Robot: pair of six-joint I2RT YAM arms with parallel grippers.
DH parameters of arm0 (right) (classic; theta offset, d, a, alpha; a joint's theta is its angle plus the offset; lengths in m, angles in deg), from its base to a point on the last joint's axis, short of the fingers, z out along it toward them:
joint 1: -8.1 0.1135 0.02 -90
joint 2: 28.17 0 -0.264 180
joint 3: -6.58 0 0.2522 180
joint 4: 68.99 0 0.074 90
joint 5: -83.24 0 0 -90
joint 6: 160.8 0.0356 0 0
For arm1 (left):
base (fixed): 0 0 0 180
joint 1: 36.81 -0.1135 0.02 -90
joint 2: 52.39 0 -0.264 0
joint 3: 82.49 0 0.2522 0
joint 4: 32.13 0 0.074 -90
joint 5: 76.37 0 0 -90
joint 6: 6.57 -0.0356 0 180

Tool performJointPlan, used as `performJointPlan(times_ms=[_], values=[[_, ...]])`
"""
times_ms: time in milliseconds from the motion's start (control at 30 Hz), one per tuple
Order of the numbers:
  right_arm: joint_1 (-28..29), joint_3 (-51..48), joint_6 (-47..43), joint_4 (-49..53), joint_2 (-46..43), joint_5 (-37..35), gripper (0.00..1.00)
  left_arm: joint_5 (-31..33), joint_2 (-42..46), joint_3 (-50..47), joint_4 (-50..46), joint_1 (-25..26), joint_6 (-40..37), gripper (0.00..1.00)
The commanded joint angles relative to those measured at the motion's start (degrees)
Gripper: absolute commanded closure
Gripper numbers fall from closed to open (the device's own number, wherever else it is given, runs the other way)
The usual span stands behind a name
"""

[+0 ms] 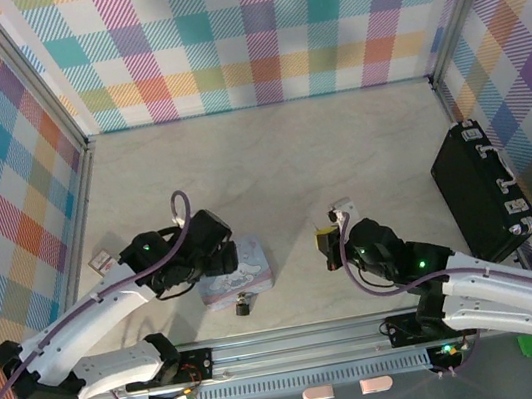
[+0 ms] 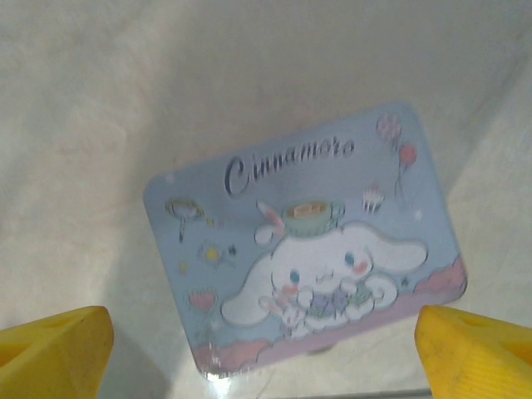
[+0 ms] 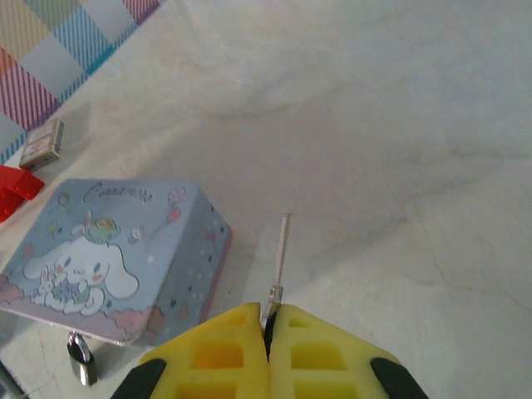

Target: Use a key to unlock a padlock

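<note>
My right gripper (image 3: 268, 320) is shut on the key (image 3: 281, 249), whose thin silver blade sticks out forward above the table. In the top view that gripper (image 1: 331, 238) hovers right of the tin. The small dark padlock (image 1: 244, 304) with its silver shackle lies on the table at the tin's near edge; the right wrist view catches the padlock (image 3: 80, 356) at lower left. My left gripper (image 2: 264, 353) is open, its yellow fingers (image 2: 54, 353) spread wide over the pale blue cartoon tin (image 2: 303, 241), holding nothing. In the top view the left gripper (image 1: 221, 250) sits on the tin's left side.
A big black case (image 1: 482, 188) lies at the right wall. A small card-like item (image 1: 100, 260) lies near the left wall, also a small box (image 3: 43, 143) in the right wrist view. Checked walls enclose the table; a metal rail (image 1: 299, 341) runs along the near edge.
</note>
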State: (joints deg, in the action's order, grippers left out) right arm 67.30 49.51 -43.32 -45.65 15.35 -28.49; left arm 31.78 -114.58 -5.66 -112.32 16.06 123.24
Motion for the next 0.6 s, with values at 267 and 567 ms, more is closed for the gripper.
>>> performJointPlan(times_ms=[267,567], values=[[-0.31,1.5,3.52,2.81,2.15,2.16,1.0,-4.35,0.56,-10.17,-4.98,11.8,10.31,0.01],[-0.31,-0.59,5.93,1.78,1.75,2.67,1.0,-3.02,1.3,-18.77,0.66,11.83,10.7,0.04]])
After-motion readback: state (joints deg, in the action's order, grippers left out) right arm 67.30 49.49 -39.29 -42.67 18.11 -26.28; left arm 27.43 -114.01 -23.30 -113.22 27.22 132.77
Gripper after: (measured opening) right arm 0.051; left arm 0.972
